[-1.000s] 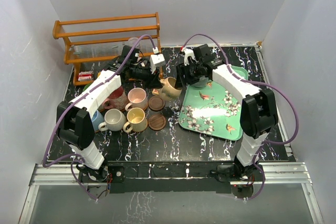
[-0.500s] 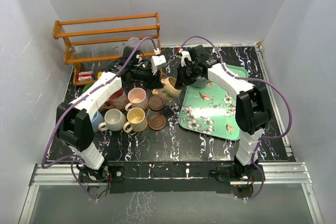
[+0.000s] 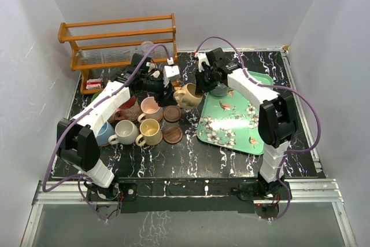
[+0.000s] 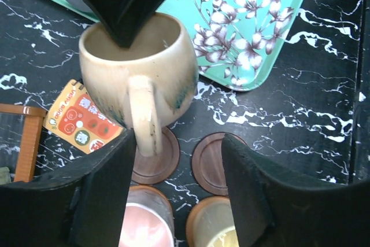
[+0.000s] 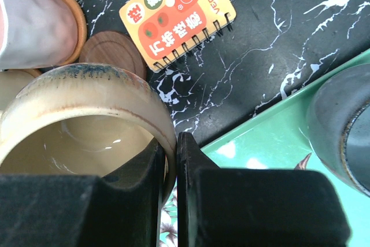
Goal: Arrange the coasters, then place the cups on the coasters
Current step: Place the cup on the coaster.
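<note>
Right wrist view: the right gripper [image 5: 171, 143] is seen pinched on the rim of the tan mug [image 5: 87, 120], one finger inside the bowl and one outside, with the jaws drawn nearly together on the wall. From the left wrist, the left gripper [image 4: 179, 140] is seen standing about half wide with nothing gripped. The mug's handle lies between its fingers, close to one and clear of the other.

At six o'clock of the mug a bare coaster [image 4: 153, 163] is partly covered by the mug's handle, and a second coaster [image 4: 214, 163] lies just beside it at five o'clock. The mug hangs above them. Farther out at six o'clock the pink mug [image 4: 144, 224] and the yellow mug [image 4: 214, 227] are found. The flowered tray [image 4: 248, 33] lies at one o'clock, and a small spiral notebook [image 5: 176, 18] at eight.

A slip is judged the main risk, since the mug is carried by a thin pinch on its rim and could swing or drop. The handle could also be snagged by the near left finger, or the pink mug knocked.

"VERY GOOD" can be read on the notebook; its other characters cannot be made out.
</note>
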